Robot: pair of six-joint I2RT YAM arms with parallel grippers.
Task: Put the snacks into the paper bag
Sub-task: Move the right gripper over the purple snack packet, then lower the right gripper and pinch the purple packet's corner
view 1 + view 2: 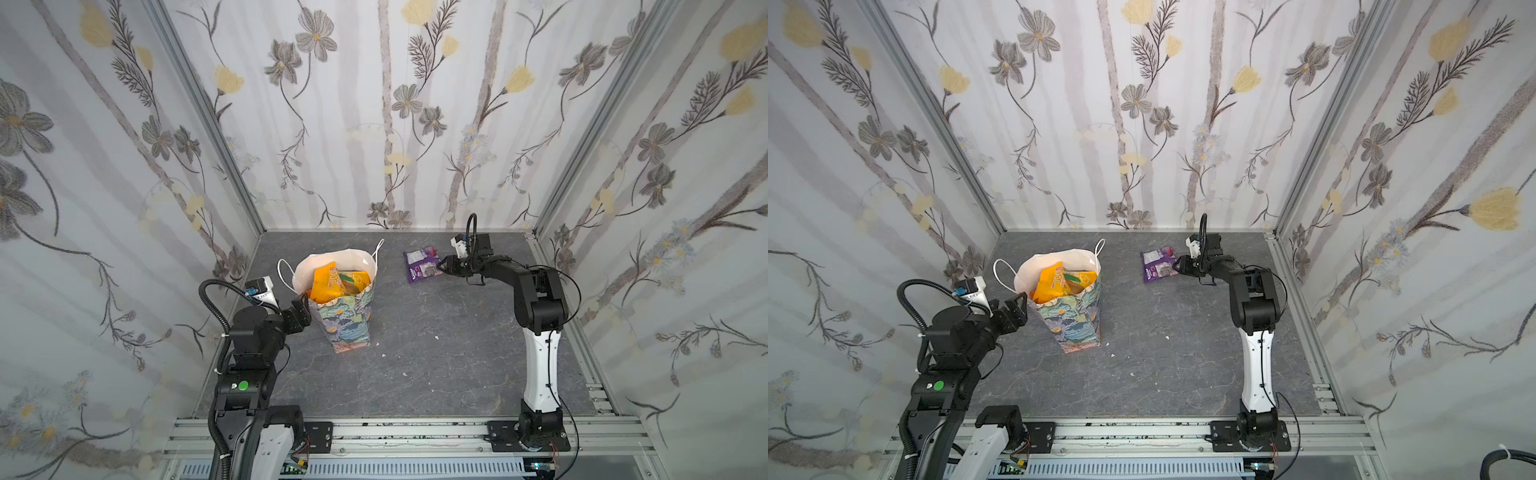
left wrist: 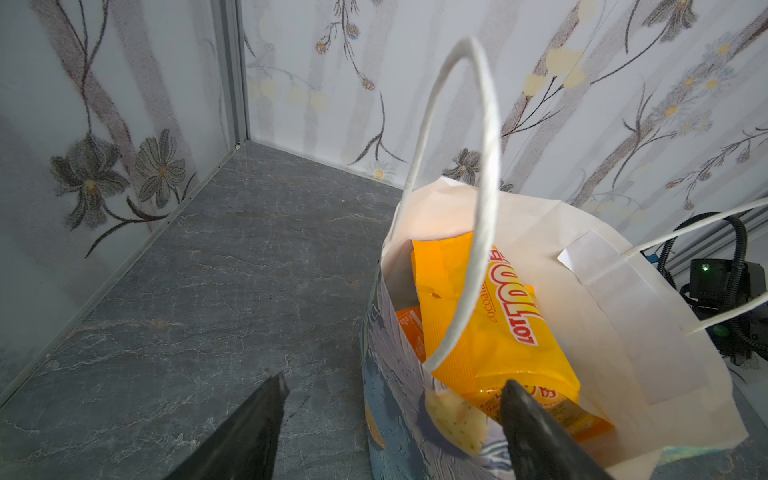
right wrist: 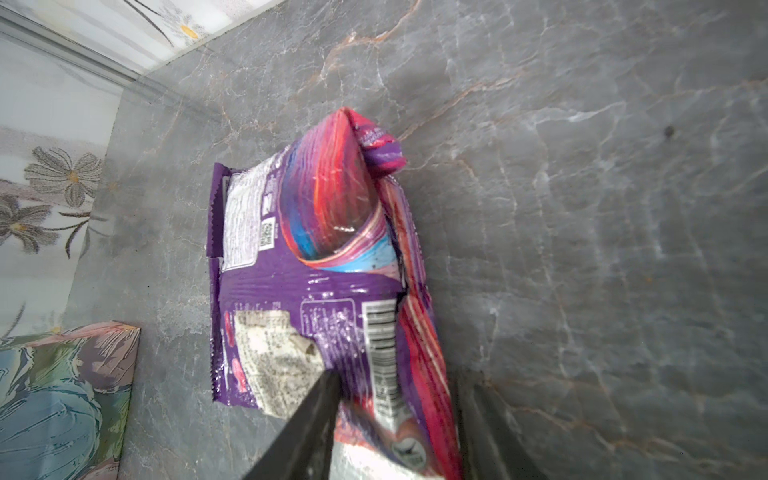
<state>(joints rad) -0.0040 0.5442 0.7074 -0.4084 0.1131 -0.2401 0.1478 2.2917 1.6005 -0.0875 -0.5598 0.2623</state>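
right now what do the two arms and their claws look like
Mostly black. The right arm has a white lower link and black cables; the left arm a ribbed hose and green dot. Left claw and right claw: black tapered fingers.

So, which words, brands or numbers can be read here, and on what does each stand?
"LOT100", red letters, on the yellow packet inside the paper bag.
Script word beside it: not fully readable.
Barcode and fine print on the purple packet: too blurred to read.
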